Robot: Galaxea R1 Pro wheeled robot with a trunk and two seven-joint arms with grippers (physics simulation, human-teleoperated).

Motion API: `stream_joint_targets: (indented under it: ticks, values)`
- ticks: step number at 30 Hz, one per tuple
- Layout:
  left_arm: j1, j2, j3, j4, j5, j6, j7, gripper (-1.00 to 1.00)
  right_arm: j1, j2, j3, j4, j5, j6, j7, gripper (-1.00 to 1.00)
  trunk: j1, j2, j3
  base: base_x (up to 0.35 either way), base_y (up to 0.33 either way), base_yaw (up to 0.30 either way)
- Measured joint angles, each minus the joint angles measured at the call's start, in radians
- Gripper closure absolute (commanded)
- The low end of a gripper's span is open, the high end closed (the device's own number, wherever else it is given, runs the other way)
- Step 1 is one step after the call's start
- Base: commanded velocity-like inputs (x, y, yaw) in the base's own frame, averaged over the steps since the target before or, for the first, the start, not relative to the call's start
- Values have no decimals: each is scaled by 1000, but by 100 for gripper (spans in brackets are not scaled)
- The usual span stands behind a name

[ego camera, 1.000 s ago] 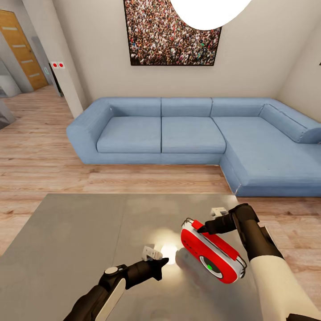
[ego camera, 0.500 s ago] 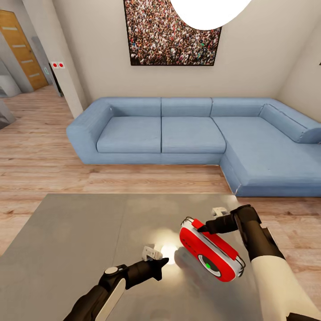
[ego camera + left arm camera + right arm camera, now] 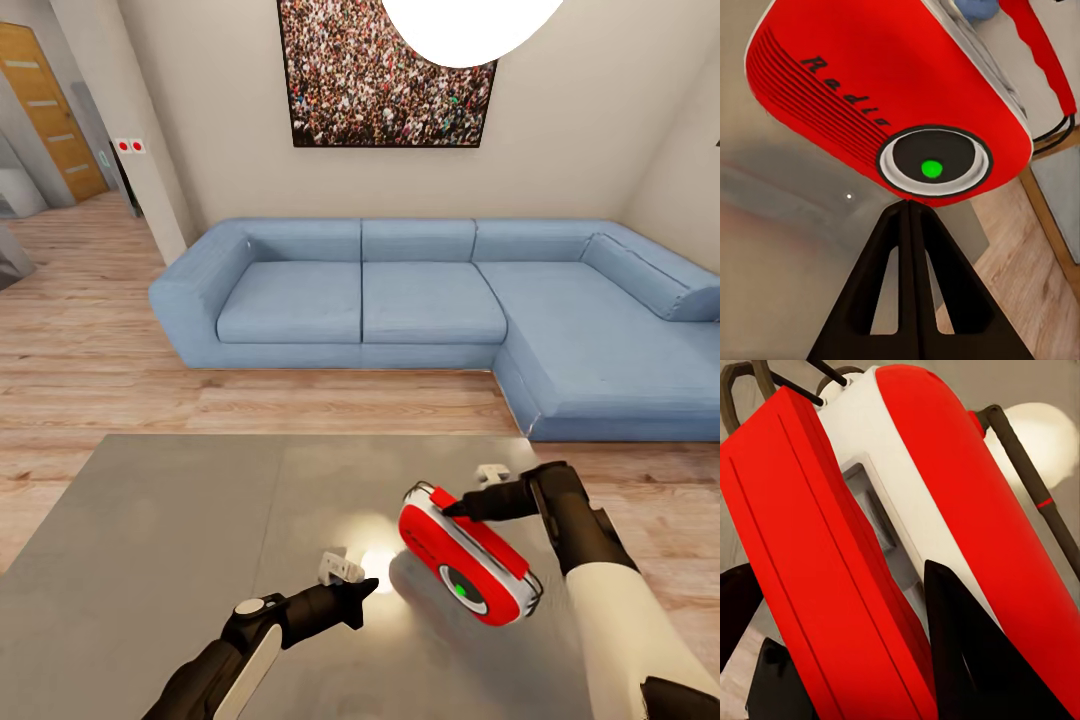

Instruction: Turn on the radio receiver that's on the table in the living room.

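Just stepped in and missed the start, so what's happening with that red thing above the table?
The right gripper is closed on the top edge of the radio, which is held tipped above the grey table. Its dial shows a green dot, seen up close in the left wrist view. The left gripper is shut and empty, pointing at the radio's face from just beside it.

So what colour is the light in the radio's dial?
Green, at the centre of the radio receiver's dial; clearest in the left wrist view.
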Motion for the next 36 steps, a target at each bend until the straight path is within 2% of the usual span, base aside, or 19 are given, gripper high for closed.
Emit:
stream_joint_targets:
  ticks: [10,24,29,36]
  values:
    - [0,0,0,-1,0,-1,-2,100,-2,0,-51,23,-17,-22,4,100,0,0,0,0,0,0]
    - [0,0,0,-1,0,-1,-2,100,-2,5,-59,34,-19,-72,1,100,0,0,0,0,0,0]
    - [0,0,0,-1,0,-1,-2,100,-2,5,-61,68,-24,-94,0,100,0,0,0,0,0,0]
    - [0,0,0,-1,0,-1,-1,100,-2,5,-94,88,-45,-148,-3,100,0,0,0,0,0,0]
